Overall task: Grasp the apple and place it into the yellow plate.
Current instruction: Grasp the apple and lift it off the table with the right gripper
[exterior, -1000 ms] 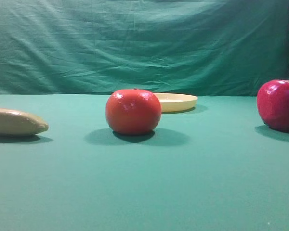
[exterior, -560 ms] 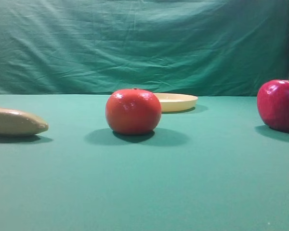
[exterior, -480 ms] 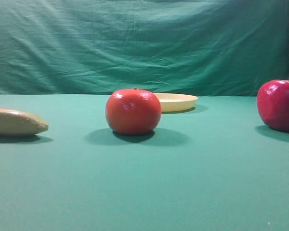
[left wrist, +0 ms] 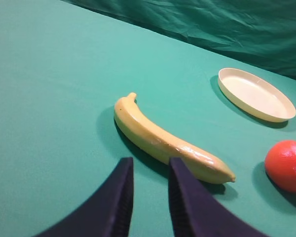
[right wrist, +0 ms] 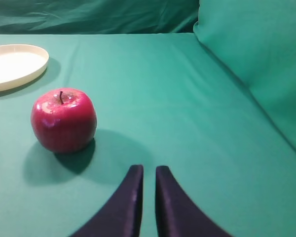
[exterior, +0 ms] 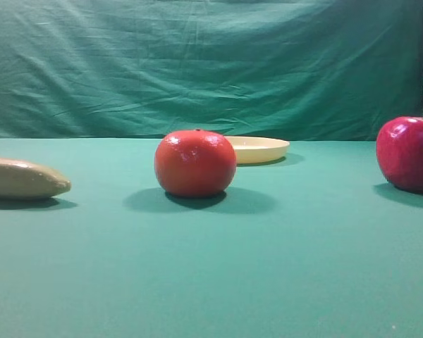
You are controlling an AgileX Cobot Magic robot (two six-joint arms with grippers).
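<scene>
The apple (exterior: 409,155) is glossy deep red with a dark stem and stands at the right edge of the exterior high view. In the right wrist view the apple (right wrist: 64,119) sits ahead and to the left of my right gripper (right wrist: 149,169), which is shut on nothing, well apart from it. The yellow plate (exterior: 257,149) lies empty at the back, behind the round fruit; the plate (right wrist: 15,66) also shows beyond the apple. My left gripper (left wrist: 149,163) hangs slightly open and empty just short of the banana.
An orange-red round fruit (exterior: 195,163) stands mid-table in front of the plate. A tan-yellow banana (left wrist: 167,140) lies at the left. Green cloth covers the table and hangs as a backdrop (exterior: 211,63); it rises as a wall (right wrist: 256,59) on the right.
</scene>
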